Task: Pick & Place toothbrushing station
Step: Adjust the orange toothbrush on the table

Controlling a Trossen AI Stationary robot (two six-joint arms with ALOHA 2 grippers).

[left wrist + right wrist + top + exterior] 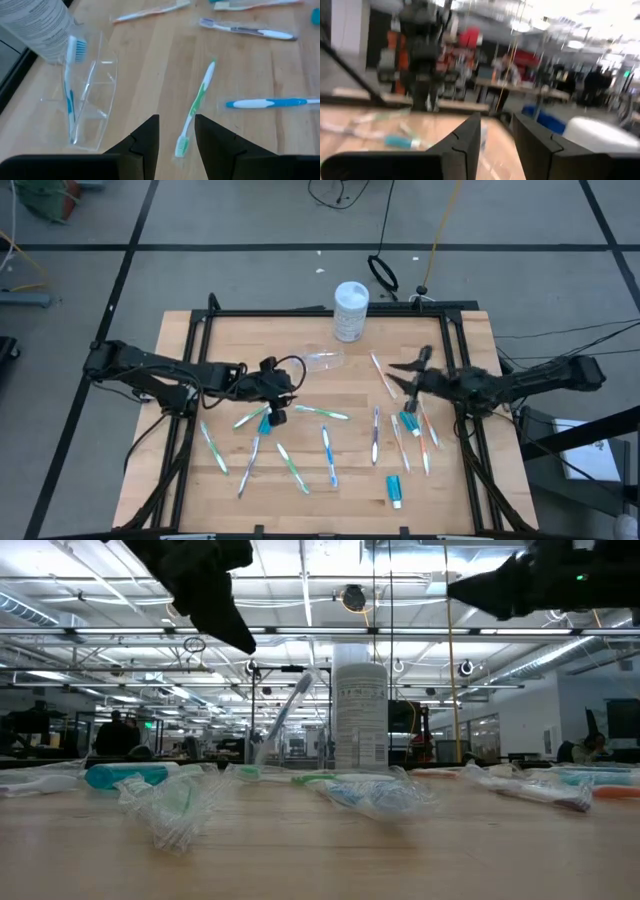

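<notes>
The toothbrushing station (92, 107), a small clear plastic holder, stands upright on the wood table, with one blue-and-white toothbrush (70, 85) in it. It shows in the high view (322, 361) just on the near side of the white tub (350, 310). My left gripper (176, 145) hangs open above the table, to the left of the station (290, 385), with nothing between its fingers. A green toothbrush (196, 107) lies on the table under it. My right gripper (408, 367) hovers open and empty above the table's right half, also seen in its own wrist view (496, 145).
Many loose toothbrushes (328, 452) and a few teal tubes (394, 488) lie scattered over the table's near half. The white tub (360, 715) stands upright at the far edge. A dark frame (330, 310) rims the table.
</notes>
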